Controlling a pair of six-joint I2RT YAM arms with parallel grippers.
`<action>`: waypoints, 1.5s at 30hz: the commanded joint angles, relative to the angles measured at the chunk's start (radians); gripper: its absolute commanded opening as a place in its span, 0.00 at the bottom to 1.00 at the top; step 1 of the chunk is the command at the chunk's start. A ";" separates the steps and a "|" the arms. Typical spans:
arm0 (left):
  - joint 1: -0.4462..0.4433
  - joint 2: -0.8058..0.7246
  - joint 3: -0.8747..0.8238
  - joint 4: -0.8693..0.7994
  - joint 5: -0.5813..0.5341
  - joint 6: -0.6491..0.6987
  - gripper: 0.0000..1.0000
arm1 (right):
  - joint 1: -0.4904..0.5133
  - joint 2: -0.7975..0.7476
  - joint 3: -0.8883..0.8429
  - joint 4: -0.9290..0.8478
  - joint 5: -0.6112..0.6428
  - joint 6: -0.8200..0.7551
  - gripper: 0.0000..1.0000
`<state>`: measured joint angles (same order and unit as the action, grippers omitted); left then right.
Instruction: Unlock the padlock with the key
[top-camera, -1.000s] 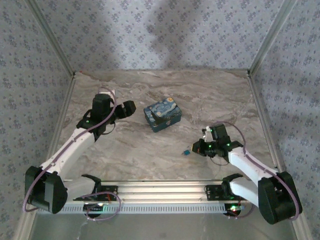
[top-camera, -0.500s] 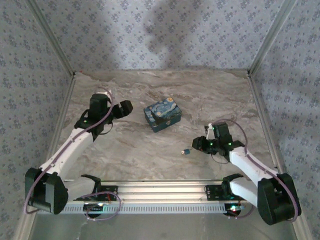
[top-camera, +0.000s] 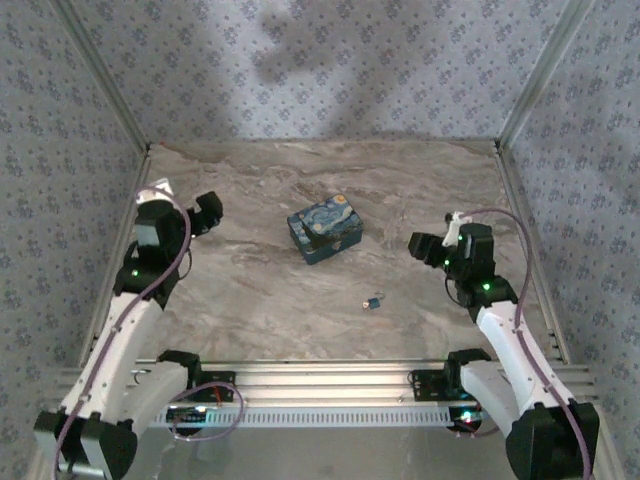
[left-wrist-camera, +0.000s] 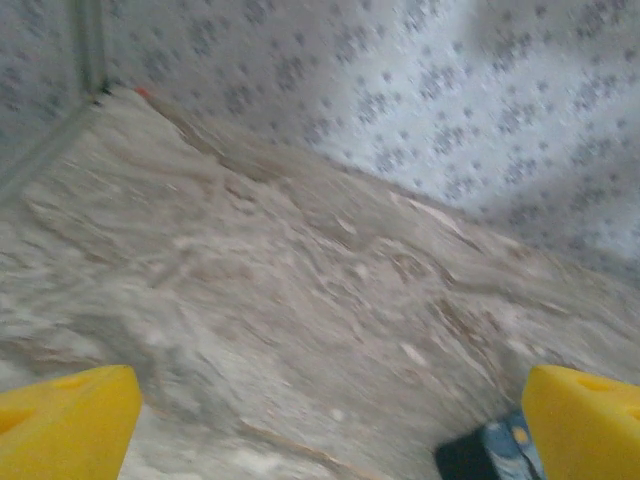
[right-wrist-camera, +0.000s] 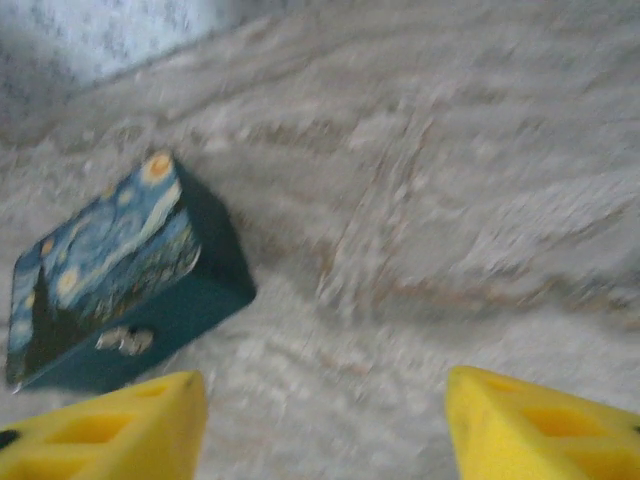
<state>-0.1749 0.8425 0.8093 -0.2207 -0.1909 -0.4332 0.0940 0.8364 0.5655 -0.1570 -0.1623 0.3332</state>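
The left claw (left-wrist-camera: 330, 430) ends in smooth, matt yellow plastic fingers (left-wrist-camera: 60, 420). The right claw (right-wrist-camera: 325, 430) bears the same moulded yellow plastic, with shallow recesses. Under both claws the beige-grey marble-patterned desk (top-camera: 270, 290) looks smooth with a dull sheen. Ahead-left of the right claw, the rectangular starry-night-print blue box (right-wrist-camera: 110, 280) has a slightly glossy printed lid, plain dark teal sides and a small shiny metal clasp (right-wrist-camera: 125, 340). Left of the right claw, the tiny dark teal padlock (top-camera: 374, 302) shows a pale metallic glint but is too small to judge further. Beyond the left claw, the pale flower-patterned wall (left-wrist-camera: 400, 80) looks matt, like paper.
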 joint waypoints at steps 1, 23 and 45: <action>0.014 -0.055 -0.060 0.056 -0.118 0.123 0.98 | -0.050 -0.018 -0.018 0.148 0.110 -0.066 0.79; 0.055 0.098 -0.407 0.418 -0.181 0.291 0.98 | -0.143 0.320 -0.298 0.788 0.181 -0.336 1.00; 0.091 0.390 -0.475 0.852 0.063 0.438 0.98 | -0.152 0.689 -0.177 0.961 0.113 -0.352 1.00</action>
<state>-0.0914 1.2003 0.3416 0.5175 -0.1707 -0.0353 -0.0631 1.5249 0.3737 0.8337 -0.0669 -0.0086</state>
